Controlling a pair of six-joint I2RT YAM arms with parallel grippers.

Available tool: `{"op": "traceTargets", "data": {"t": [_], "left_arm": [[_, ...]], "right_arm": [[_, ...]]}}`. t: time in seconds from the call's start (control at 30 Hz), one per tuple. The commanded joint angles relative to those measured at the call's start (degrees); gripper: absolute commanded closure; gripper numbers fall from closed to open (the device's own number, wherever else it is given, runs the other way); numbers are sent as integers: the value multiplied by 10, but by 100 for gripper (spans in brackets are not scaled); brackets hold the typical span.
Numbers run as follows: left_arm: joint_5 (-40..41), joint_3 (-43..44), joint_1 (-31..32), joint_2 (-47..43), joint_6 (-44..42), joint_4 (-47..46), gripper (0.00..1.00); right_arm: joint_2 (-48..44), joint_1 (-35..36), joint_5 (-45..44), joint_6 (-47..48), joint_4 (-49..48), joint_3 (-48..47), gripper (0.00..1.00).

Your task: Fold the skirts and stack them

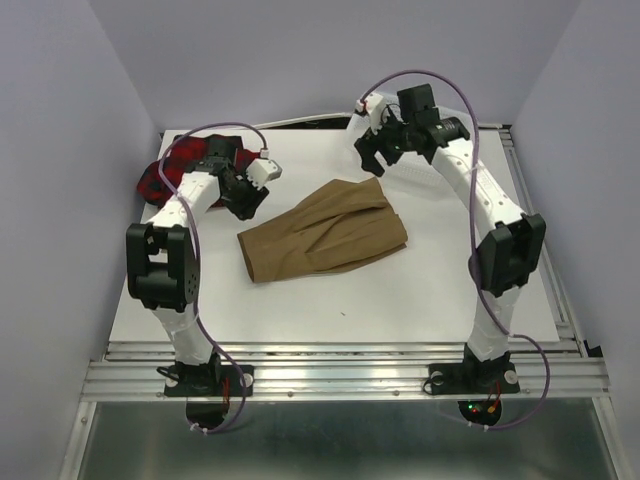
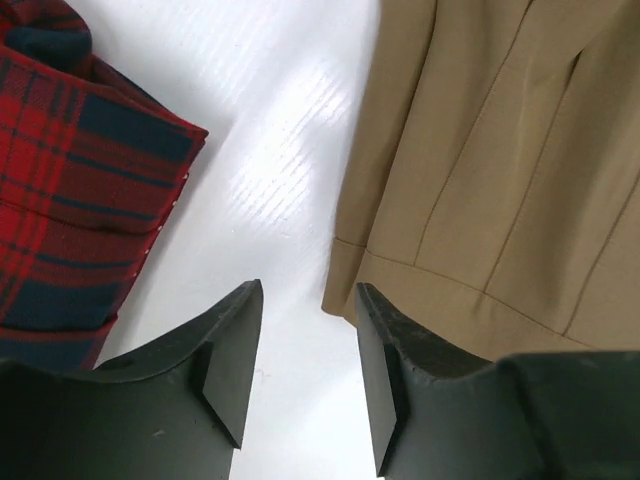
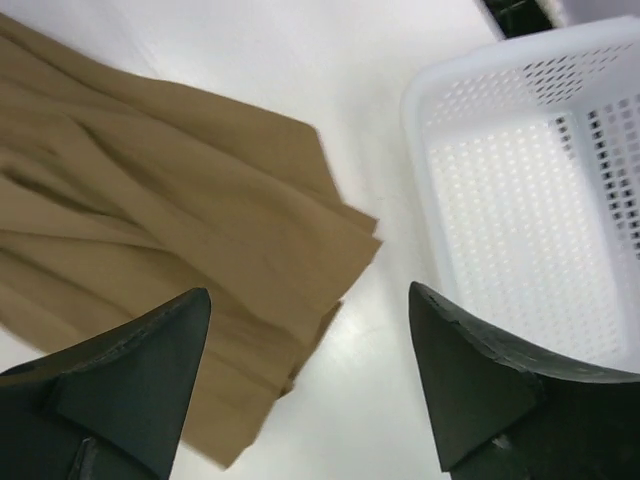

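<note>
Top external: tan skirt (image 1: 325, 232) lies roughly left-right; left pincer (image 2: 305, 300), right pincer (image 3: 310, 300) parted, empty.

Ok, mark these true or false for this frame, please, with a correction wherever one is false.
1. The tan skirt lies on the table between the two arms. True.
2. The right gripper is clamped on the tan skirt's hem. False: its jaws stand wide open above the cloth, with nothing between them.
3. The plaid skirt lies on top of the tan skirt. False: they lie apart, with bare table between them.
4. The left gripper is open and empty. True.
5. The white basket holds a skirt. False: the part that shows in the right wrist view is empty.
</note>
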State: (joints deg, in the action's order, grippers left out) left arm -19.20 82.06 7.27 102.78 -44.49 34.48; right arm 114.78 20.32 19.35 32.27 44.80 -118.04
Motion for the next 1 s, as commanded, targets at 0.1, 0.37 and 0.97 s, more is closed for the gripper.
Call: {"op": "traceTargets", "data": {"t": [0.1, 0.37, 0.97], "left_arm": [[28, -46, 11, 57, -9, 11, 60], [72, -147, 56, 16, -66, 20, 90], [-209, -132, 326, -195, -41, 131, 60]], "right_arm": [[-48, -3, 96, -118, 70, 159, 27], [10, -3, 48, -128, 32, 237, 34], [114, -8, -9, -67, -55, 50, 29]]}}
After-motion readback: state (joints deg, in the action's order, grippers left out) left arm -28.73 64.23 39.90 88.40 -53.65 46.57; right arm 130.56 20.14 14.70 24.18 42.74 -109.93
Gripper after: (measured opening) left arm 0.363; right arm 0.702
